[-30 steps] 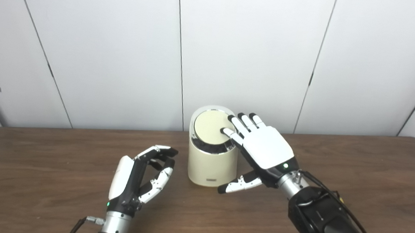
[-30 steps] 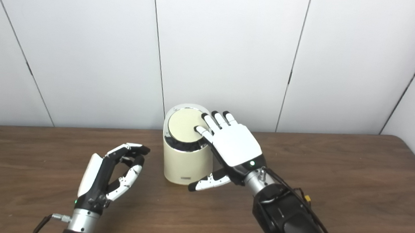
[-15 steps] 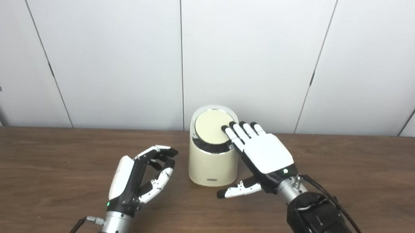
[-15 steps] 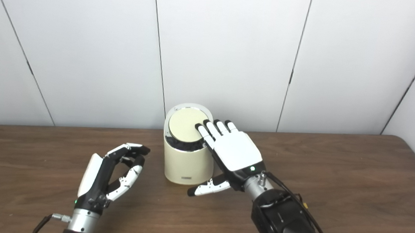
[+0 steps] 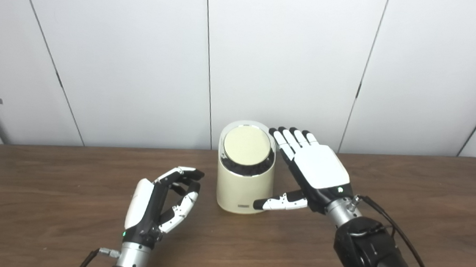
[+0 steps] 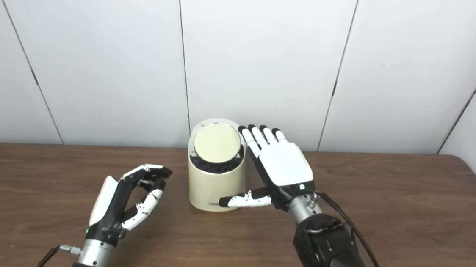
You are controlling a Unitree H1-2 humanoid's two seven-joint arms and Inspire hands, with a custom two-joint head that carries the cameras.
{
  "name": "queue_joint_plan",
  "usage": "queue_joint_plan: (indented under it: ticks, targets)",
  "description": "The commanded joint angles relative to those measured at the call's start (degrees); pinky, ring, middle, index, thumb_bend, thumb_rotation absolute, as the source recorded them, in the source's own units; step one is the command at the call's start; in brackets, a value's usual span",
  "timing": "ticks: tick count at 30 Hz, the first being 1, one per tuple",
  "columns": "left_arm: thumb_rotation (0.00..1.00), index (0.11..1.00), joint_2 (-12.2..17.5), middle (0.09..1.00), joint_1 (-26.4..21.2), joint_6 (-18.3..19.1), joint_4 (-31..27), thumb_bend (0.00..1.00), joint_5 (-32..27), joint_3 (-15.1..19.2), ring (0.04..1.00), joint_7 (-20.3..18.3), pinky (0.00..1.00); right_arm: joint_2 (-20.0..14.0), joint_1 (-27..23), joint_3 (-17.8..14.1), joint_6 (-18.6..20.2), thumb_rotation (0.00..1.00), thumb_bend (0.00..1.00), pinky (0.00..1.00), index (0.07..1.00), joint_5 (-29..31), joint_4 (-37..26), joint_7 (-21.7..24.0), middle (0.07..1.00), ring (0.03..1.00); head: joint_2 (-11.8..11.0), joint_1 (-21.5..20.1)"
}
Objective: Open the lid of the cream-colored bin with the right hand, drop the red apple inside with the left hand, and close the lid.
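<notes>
The cream-colored bin (image 5: 242, 190) stands at mid-table near the wall, its round lid (image 5: 246, 146) down and tilted toward me. My right hand (image 5: 318, 167) is open, flat and palm-down just right of the bin, fingers beside the rim and off the lid. Its thumb reaches toward the bin's lower front wall. My left hand (image 5: 160, 199) hovers above the table left of the bin, fingers loosely curled and apart from the thumb, holding nothing. No red apple shows in either view.
The brown wooden table (image 5: 408, 185) stretches wide on both sides of the bin. White wall panels (image 5: 286, 56) rise right behind the bin. The table's rounded corners show at the far left and far right.
My right hand has slid off the lid to the right and lifted a little, its thumb now by the bin's front. The lid stays down. The left hand has not moved.
</notes>
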Motion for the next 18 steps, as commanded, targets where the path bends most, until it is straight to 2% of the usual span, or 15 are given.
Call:
queue_joint_plan:
  ticks: [1, 9, 11, 12, 14, 16, 18]
  targets:
    - [0.70, 0.670, 0.4, 0.672, -2.1, -1.8, -0.7, 0.33, -0.1, 0.0, 0.640, 1.1, 0.53, 0.1, -1.6, -1.1, 0.3, 0.85, 0.85, 1.00, 1.000, 0.3, -2.4, -3.0, 1.000, 1.000, 0.1, 0.0]
    - [0.67, 0.669, 0.3, 0.672, -2.1, -1.8, -0.9, 0.31, -0.1, 0.0, 0.639, 1.2, 0.53, 0.6, -1.2, -2.8, -0.2, 0.91, 0.87, 1.00, 1.000, 2.9, -4.5, -6.2, 1.000, 1.000, 0.0, 0.1]
    - [0.66, 0.668, 0.3, 0.670, -2.1, -1.9, -0.8, 0.31, -0.2, 0.1, 0.637, 1.3, 0.52, 0.7, -0.9, -3.4, -0.6, 0.91, 0.86, 1.00, 1.000, 3.7, -5.2, -7.4, 1.000, 1.000, 0.0, 0.2]
    - [0.66, 0.668, 0.2, 0.670, -2.1, -1.8, -0.9, 0.31, -0.3, 0.1, 0.637, 1.2, 0.52, 0.8, -0.4, -3.9, -1.5, 0.92, 0.86, 1.00, 1.000, 4.9, -5.3, -9.5, 1.000, 1.000, 0.0, 0.2]
    - [0.63, 0.669, 0.2, 0.672, -2.0, -1.9, -1.0, 0.30, 0.2, 0.2, 0.641, 1.6, 0.53, 1.1, 0.7, -4.8, -4.1, 0.89, 0.75, 1.00, 1.000, 7.9, -5.1, -13.8, 1.000, 1.000, -0.1, 0.3]
    - [0.62, 0.669, 0.2, 0.673, -2.0, -2.1, -0.9, 0.29, 0.8, 0.3, 0.642, 2.3, 0.53, 1.4, 1.8, -5.6, -7.2, 0.86, 0.68, 1.00, 1.000, 11.3, -4.1, -18.2, 1.000, 1.000, -0.1, 0.3]
    - [0.58, 0.664, 0.1, 0.667, -2.1, -2.8, -0.6, 0.27, 1.6, 0.4, 0.635, 3.7, 0.52, 2.5, 3.3, -6.8, -10.7, 0.81, 0.56, 0.89, 0.963, 15.8, -2.1, -23.2, 0.987, 0.979, 0.0, 0.4]
